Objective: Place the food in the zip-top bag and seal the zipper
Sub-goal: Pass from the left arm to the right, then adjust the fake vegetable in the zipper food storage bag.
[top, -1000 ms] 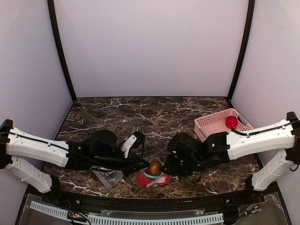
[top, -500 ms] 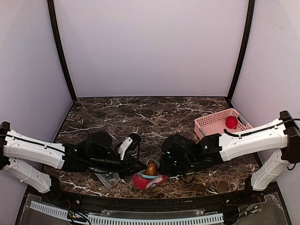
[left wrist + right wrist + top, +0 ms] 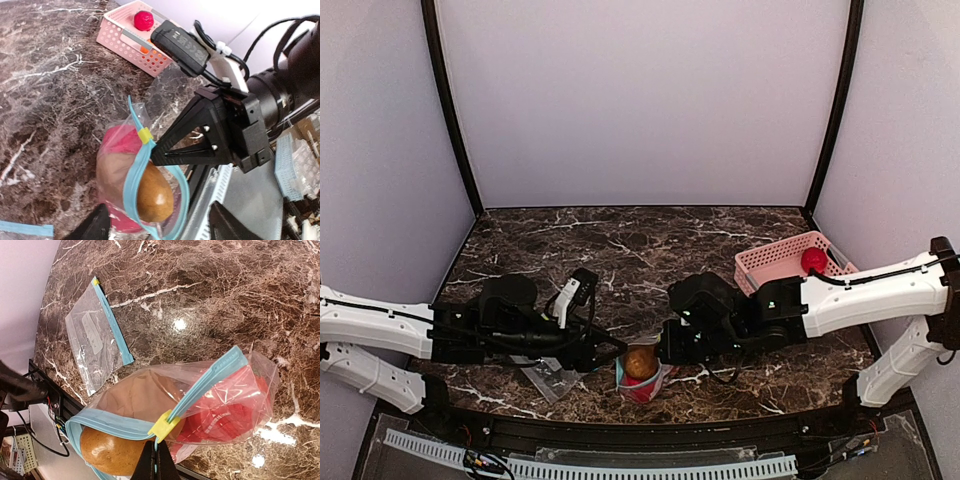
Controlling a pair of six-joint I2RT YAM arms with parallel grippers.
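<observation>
Two things had changed within the last second: the left gripper (image 3: 605,350), which had been closed at the left edge of the zip-top bag (image 3: 140,385), now stood with its fingers well apart and touching nothing, and its arm had drawn back to the left; the bag, which had been sprawled wide on the marble table (image 3: 650,240), now showed narrower from above, gathered up under the right gripper (image 3: 157,460). That gripper stayed clamped on the teal zipper (image 3: 205,382), its tips pinched together just below the yellow slider (image 3: 162,429); so the bag hung from one hold only, near the front edge of the table between the two arms.

Inside it lay red food (image 3: 225,415) towards the bottom; the brown-tan piece (image 3: 110,450) sat right in the mouth, bulging past the open loop of the zipper. One red piece (image 3: 812,260) was in the pink basket (image 3: 775,262) at the right, with a sliver of orange (image 3: 145,50) showing through its slats; a second, flat bag (image 3: 97,340) lay unused to the left.

My reading was that the filling was not finished, and the seal could not run while the brown piece blocked the track; with the left jaws freed, that arm seemed free to push the piece down or to take a fresh hold.
</observation>
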